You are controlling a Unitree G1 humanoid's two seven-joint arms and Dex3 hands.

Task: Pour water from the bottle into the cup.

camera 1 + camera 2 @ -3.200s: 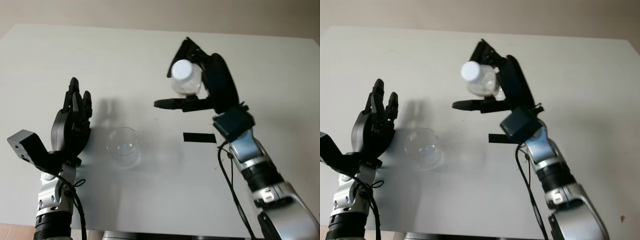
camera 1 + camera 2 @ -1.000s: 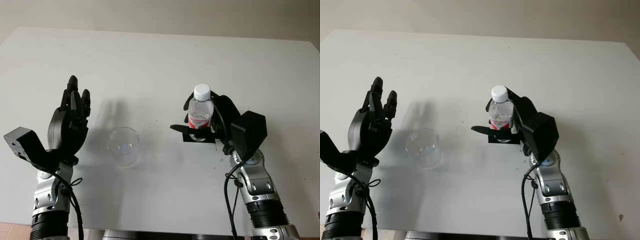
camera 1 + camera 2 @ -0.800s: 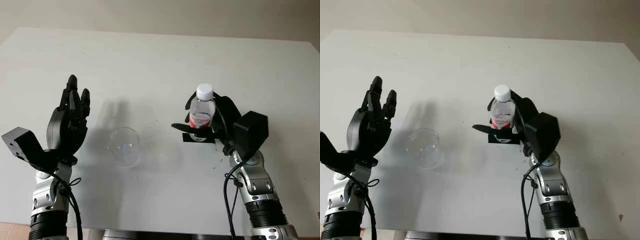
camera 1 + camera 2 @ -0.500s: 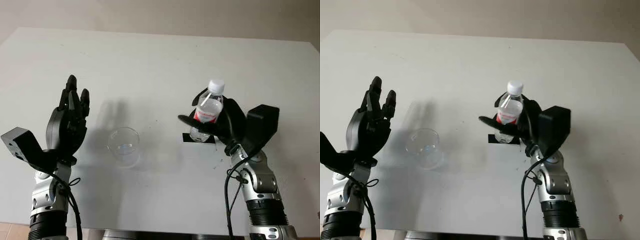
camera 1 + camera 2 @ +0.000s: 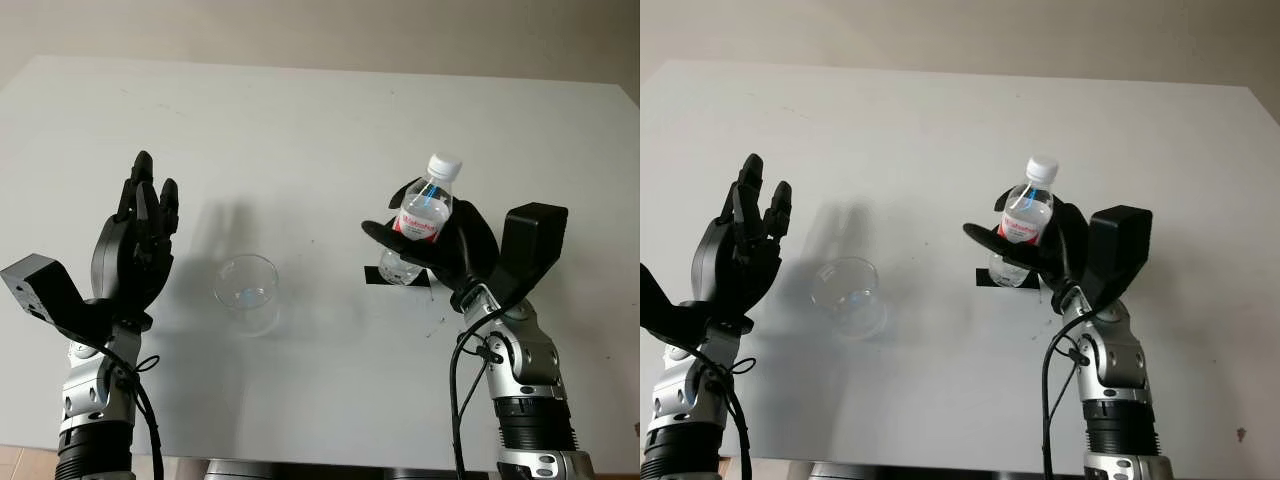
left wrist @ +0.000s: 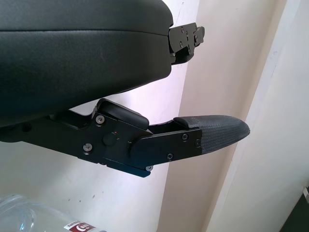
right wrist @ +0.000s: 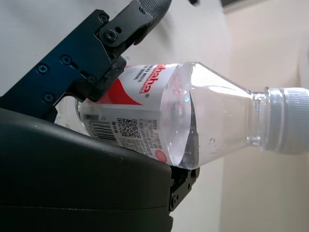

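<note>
A clear plastic water bottle (image 5: pixel 420 226) with a red label and a white cap is held in my right hand (image 5: pixel 440 250), right of the table's middle. The bottle leans to the right, standing on the table, its cap on. In the right wrist view the bottle (image 7: pixel 178 121) lies across the black palm, with a finger (image 7: pixel 91 53) over its label. A clear cup (image 5: pixel 247 292) stands upright left of the middle. My left hand (image 5: pixel 140 240) is raised, open, to the left of the cup and apart from it.
A black strip of tape (image 5: pixel 378 277) lies on the white table (image 5: pixel 300 130) just below the held bottle. The table's far edge meets a beige wall. Cables hang along both forearms.
My right hand brought the bottle down from a tipped pose near the middle to upright over the tape, then leaned it right. The left hand and cup stayed put.
</note>
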